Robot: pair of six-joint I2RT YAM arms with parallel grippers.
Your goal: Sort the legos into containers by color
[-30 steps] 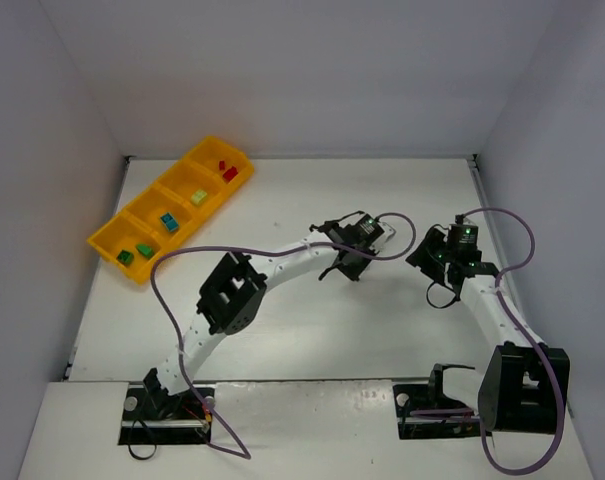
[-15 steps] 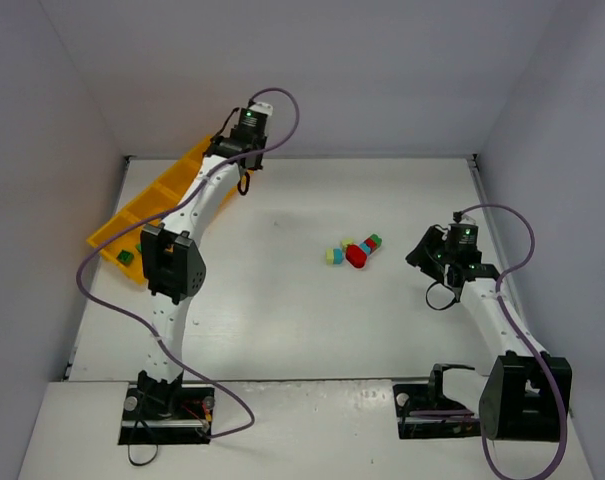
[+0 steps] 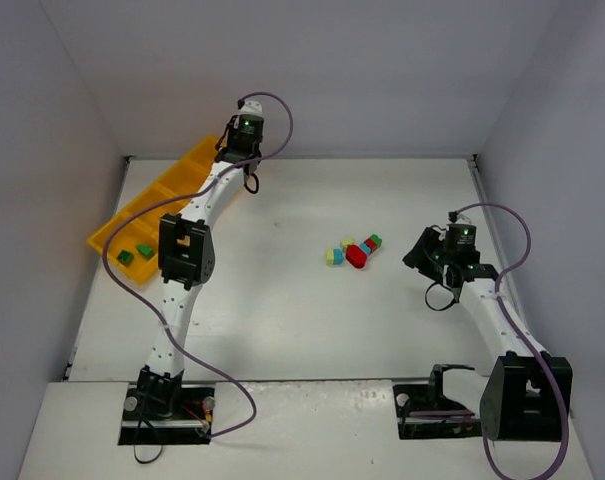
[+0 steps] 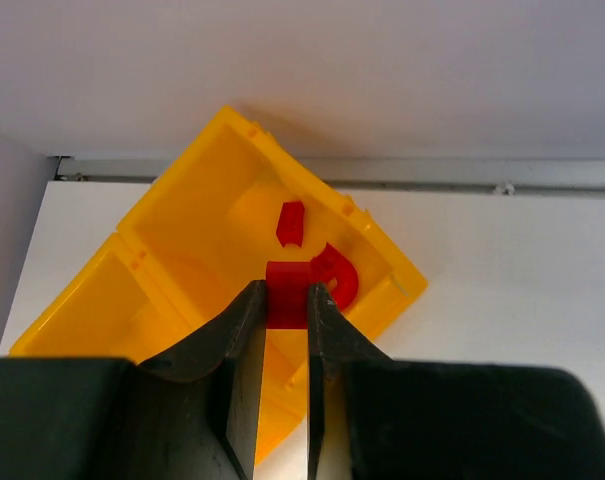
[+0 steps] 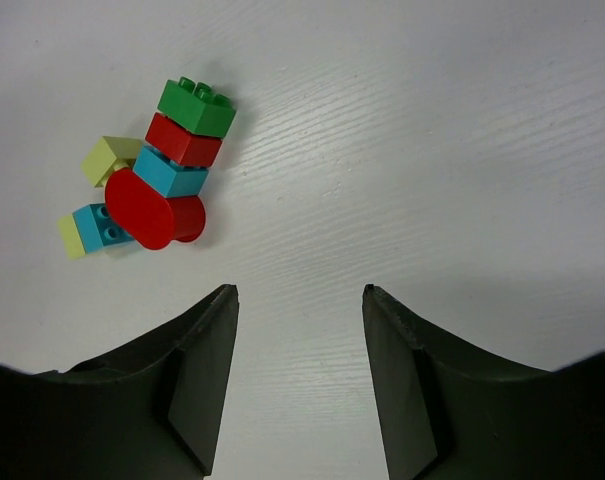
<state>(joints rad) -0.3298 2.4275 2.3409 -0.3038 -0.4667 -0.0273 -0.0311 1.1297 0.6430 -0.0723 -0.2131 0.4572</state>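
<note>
left claw point(image 4: 287, 302) pinched on a red brick point(image 4: 288, 282), held over the end compartment of the yellow tray point(image 4: 177, 225), two red pieces point(image 4: 291, 222) seen inside, right claw point(image 5: 300, 300) spread above the worktop point(image 5: 462, 150), mixed bricks point(image 5: 177, 140) clustered just ahead of it

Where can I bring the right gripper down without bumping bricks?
Bare table lies between the brick cluster and the right gripper, and all along the cluster's near side. Crowded: the cluster itself, bricks touching, and the tray's far compartment, where the left gripper holds a red brick.
</note>
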